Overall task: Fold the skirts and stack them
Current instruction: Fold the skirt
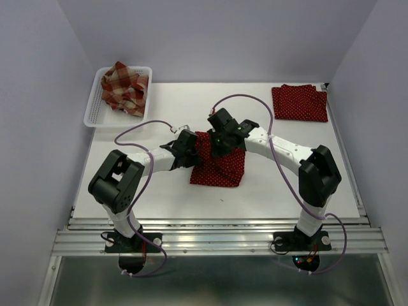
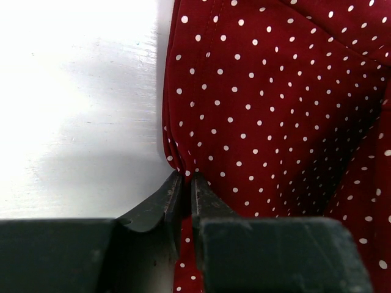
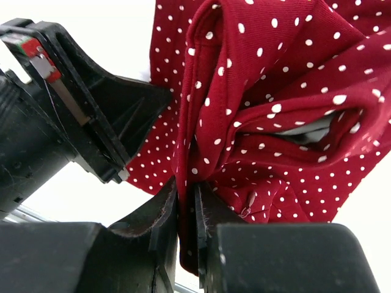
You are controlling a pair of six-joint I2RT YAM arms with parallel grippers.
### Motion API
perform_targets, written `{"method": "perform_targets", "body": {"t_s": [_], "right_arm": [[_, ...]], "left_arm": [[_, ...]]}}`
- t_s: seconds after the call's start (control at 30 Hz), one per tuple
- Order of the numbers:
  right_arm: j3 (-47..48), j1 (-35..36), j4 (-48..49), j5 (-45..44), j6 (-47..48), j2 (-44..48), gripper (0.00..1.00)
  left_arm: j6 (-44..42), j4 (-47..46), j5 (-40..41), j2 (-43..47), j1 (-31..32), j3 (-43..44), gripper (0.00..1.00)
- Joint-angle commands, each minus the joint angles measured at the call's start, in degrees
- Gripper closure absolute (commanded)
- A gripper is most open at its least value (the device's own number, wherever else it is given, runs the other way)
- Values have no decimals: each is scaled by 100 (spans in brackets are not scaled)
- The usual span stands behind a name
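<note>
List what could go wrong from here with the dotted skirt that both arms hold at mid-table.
1. The left tool and the right tool each pinch only a thin edge of the dotted skirt; it may slip free.
2. The two tools sit very close together, so the arms might bump.
3. The cloth is bunched by the right tool, so the fold could come out creased and sit unevenly on the folded skirt at the far right.

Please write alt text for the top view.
The left claw and right claw pinch a dotted red skirt at centre. A folded dotted skirt lies far right; a plaid skirt sits in a white basket far left.
</note>
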State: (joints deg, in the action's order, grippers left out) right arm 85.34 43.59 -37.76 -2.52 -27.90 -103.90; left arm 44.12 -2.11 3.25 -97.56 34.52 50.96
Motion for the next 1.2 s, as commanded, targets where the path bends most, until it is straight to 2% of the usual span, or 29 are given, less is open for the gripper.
{"method": "perform_targets", "body": {"t_s": [0.0,0.57,0.7,0.83,0.87,0.97,1.0,1.1,1.13,1.17], "right_arm": [[-17,44,497,304,-145,-69,99],[-132,44,1130,1219,-295,-543,99],[-97,44,1148,1202,-348,-693,99],[-53,44,1130,1097,-409,-790,92],[-35,44,1130,1053,-427,-799,90],[0,44,1113,956,-453,-843,79],[35,44,1104,929,-444,-851,68],[123,44,1007,894,-409,-799,63],[141,44,964,885,-400,-764,55],[149,44,946,868,-400,-668,53]], "left_arm": [[53,-9,9,264,46,-104,93],[132,9,36,264,46,-130,93],[150,26,45,281,46,-121,93],[158,70,62,316,37,-95,92],[185,96,106,334,46,-95,88],[220,202,228,413,46,-42,85],[211,202,255,474,46,-34,84],[211,404,343,641,46,2,80],[220,430,378,685,37,10,80],[211,465,439,738,46,19,79]]}}
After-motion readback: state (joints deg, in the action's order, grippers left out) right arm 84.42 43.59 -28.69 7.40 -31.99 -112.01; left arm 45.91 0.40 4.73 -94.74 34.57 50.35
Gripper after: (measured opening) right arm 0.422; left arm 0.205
